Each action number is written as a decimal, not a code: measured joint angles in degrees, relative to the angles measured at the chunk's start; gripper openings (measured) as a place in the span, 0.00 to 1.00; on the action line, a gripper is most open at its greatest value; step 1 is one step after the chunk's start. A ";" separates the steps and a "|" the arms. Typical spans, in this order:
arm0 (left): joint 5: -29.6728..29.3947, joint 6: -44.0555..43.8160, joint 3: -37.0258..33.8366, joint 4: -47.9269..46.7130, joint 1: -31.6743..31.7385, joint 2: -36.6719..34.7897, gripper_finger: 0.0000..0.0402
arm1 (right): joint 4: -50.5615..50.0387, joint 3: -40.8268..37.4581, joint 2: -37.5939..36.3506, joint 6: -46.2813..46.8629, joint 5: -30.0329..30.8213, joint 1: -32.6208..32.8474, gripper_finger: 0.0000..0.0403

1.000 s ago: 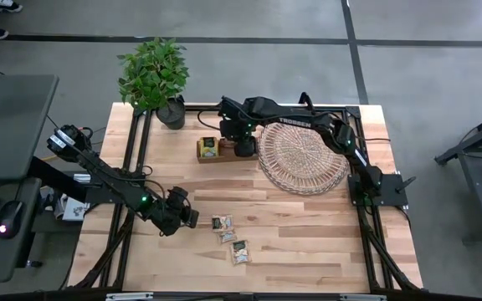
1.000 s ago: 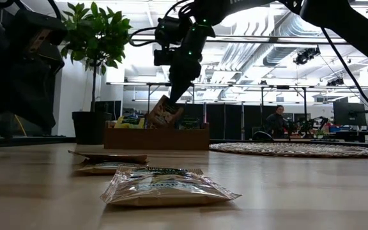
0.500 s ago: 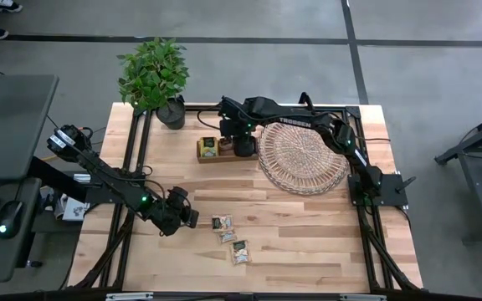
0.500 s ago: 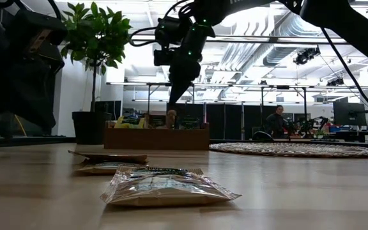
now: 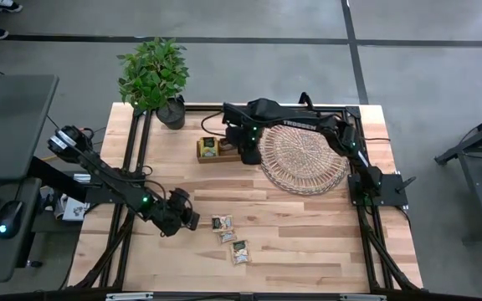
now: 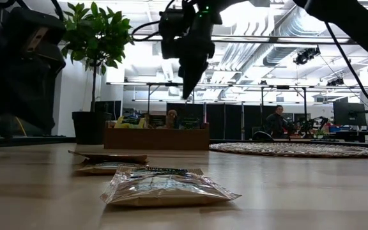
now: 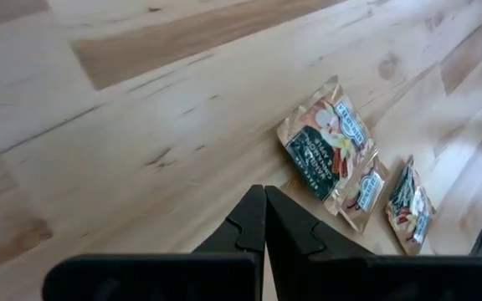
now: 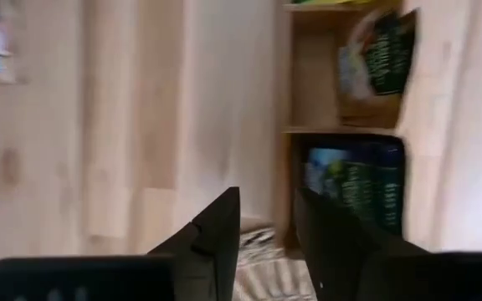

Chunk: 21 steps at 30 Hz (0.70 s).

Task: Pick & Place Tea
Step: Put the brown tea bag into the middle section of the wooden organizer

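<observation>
Three tea sachets (image 5: 222,222), (image 5: 228,237), (image 5: 240,251) lie flat on the table near its front, just right of my left gripper (image 5: 187,219). That gripper is shut and empty, with its fingertips (image 7: 264,201) low over bare wood short of the sachets (image 7: 325,150). My right gripper (image 6: 187,89) hangs open and empty, above the right end of the wooden box (image 5: 216,149). In the right wrist view the box compartments hold sachets (image 8: 375,63), (image 8: 358,180) beyond the open fingers (image 8: 266,209).
A round wicker tray (image 5: 302,157) lies right of the box at the back. A potted plant (image 5: 155,79) stands at the far left corner. Bare wood lies between the box and the loose sachets. A person (image 6: 275,121) stands far off in the room.
My right gripper has opened and let go of a sachet, which has dropped from a tilted stand into the box. The gripper has then risen clear above the box and shifted slightly toward the table's right edge.
</observation>
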 joint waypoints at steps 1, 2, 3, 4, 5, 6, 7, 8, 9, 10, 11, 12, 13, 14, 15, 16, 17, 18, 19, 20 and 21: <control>0.04 0.48 0.00 0.90 0.00 0.59 0.00 | -0.46 0.01 -0.30 0.38 -1.01 0.11 0.27; 0.13 1.00 0.00 2.23 0.00 1.25 0.00 | -0.52 0.01 -0.51 0.77 -1.49 0.41 0.27; 0.42 1.47 0.02 3.91 0.00 2.04 0.00 | -0.47 0.01 -0.90 1.16 -1.69 0.66 0.26; 0.77 2.00 0.08 5.33 0.00 2.85 0.00 | -0.46 0.01 -1.19 1.61 -1.83 1.04 0.25; 1.16 2.55 0.07 6.72 0.00 3.74 0.00 | -0.45 0.01 -1.45 2.34 -1.83 1.57 0.24; 1.62 2.92 0.07 8.57 0.00 4.85 0.00 | -0.38 0.01 -1.74 2.96 -1.90 2.22 0.22; 2.04 3.26 0.09 10.22 0.00 5.96 0.00 | -0.34 0.01 -1.93 3.72 -1.92 2.88 0.21; 2.45 3.64 0.08 11.50 0.00 7.02 0.00 | -0.36 0.01 -2.04 4.21 -1.85 3.61 0.20; 2.63 3.88 0.07 12.78 0.00 7.94 0.00 | -0.42 0.01 -2.10 4.67 -1.28 4.45 0.19; 2.77 3.95 0.07 14.06 -0.02 8.75 0.00 | -0.43 0.01 -2.11 5.17 -0.20 5.34 0.17; 3.30 3.95 0.09 14.97 0.00 9.53 0.00 | -0.54 0.01 -2.11 5.55 0.68 6.28 0.15; 3.77 3.96 0.08 15.40 0.00 10.16 0.00 | -0.72 0.01 -2.11 5.82 1.02 7.24 0.13; 4.38 3.97 0.07 15.75 0.00 10.68 0.00 | -0.82 0.01 -2.11 6.34 1.04 8.22 0.10; 4.79 3.97 0.06 16.27 -0.01 11.12 0.00 | -0.74 0.01 -2.11 6.99 1.03 9.29 0.06; 5.29 3.97 0.07 16.55 -0.01 11.41 0.00 | -0.67 0.01 -2.11 7.41 1.01 10.41 0.03; 5.90 3.99 0.07 16.50 0.00 11.63 0.00 | -0.62 0.01 -2.11 7.85 1.01 11.45 0.02; 6.22 4.14 0.07 16.43 -0.01 11.83 0.00 | -0.46 0.01 -2.11 8.79 1.09 12.49 0.02; 6.26 4.36 0.07 16.35 -0.02 11.94 0.00 | -0.07 0.01 -2.11 10.17 1.09 13.45 0.02; 6.27 4.78 0.07 16.34 -0.02 11.94 0.00 | 0.56 -0.01 -2.11 11.55 0.77 14.41 0.02; 6.27 5.41 0.07 16.50 -0.02 11.94 0.00 | 2.19 -0.72 -2.15 12.74 0.06 15.45 0.01; 6.27 5.85 0.07 16.62 0.00 11.94 0.00 | 4.56 -2.12 -2.27 13.63 -0.64 16.49 0.01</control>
